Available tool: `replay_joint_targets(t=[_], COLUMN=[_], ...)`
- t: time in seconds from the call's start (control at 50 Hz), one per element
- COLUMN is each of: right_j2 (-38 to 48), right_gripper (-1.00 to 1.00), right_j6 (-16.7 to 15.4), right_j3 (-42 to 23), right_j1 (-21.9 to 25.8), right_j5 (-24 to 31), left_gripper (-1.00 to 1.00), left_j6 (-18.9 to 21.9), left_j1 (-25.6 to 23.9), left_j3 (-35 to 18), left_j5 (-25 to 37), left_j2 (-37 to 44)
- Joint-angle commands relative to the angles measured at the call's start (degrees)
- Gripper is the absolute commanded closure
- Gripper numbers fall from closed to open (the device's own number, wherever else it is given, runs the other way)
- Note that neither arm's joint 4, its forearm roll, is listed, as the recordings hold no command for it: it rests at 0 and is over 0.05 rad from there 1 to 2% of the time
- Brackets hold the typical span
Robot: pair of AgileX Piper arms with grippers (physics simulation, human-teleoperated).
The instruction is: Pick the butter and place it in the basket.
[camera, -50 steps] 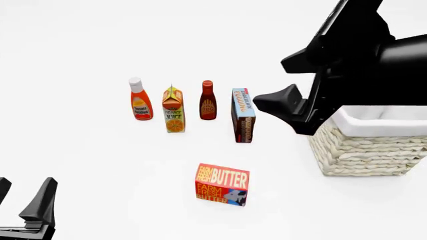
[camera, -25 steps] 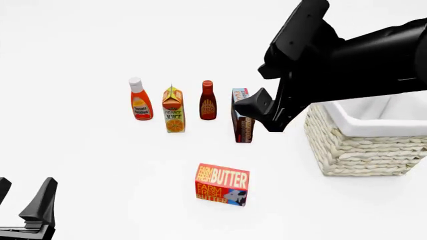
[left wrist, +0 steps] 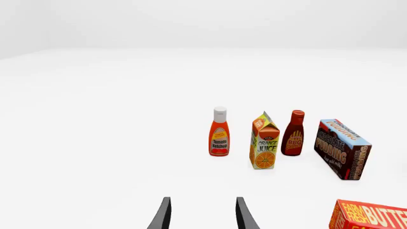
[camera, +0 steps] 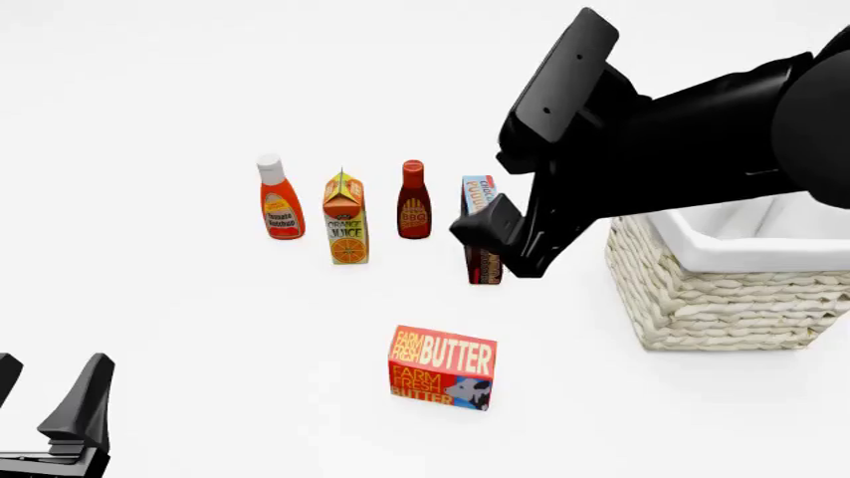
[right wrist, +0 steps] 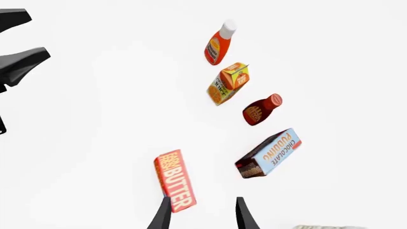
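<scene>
The butter point(camera: 443, 366), a red-orange box with cream lettering, lies on the white table in front of the row of groceries. It also shows in the left wrist view point(left wrist: 372, 215) and the right wrist view point(right wrist: 173, 180). The cream wicker basket point(camera: 724, 299) with a white lining stands at the right. My right gripper point(camera: 495, 199) is open and empty, in the air left of the basket, above and behind the butter; in its wrist view the butter's near end shows at the left finger. My left gripper point(camera: 40, 398) is open and empty at the front left, far from the butter.
A ketchup bottle point(camera: 278, 199), an orange juice carton point(camera: 346, 219), a BBQ sauce bottle point(camera: 414, 202) and a chocolate pudding box point(camera: 479, 254) stand in a row behind the butter. The right gripper partly covers the pudding box.
My right arm has swung left from over the basket to in front of the pudding box, nearer the butter. The left arm and the butter have not moved.
</scene>
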Motion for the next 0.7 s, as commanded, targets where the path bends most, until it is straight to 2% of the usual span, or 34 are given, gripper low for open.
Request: replay_joint_targets(t=[0.02, 0.7], right_j2=[0.2, 2.7], right_gripper=[-1.0, -1.0], right_j6=[0.3, 0.4], right_j3=[1.3, 5.0], right_j1=[1.1, 1.8], right_j5=[-0.2, -2.9], left_gripper=[-1.0, -1.0], left_j6=[0.0, 0.0], left_j1=[0.0, 0.0], left_j3=[0.0, 0.0], left_j5=[0.0, 0.0], left_j2=[0.0, 0.0])
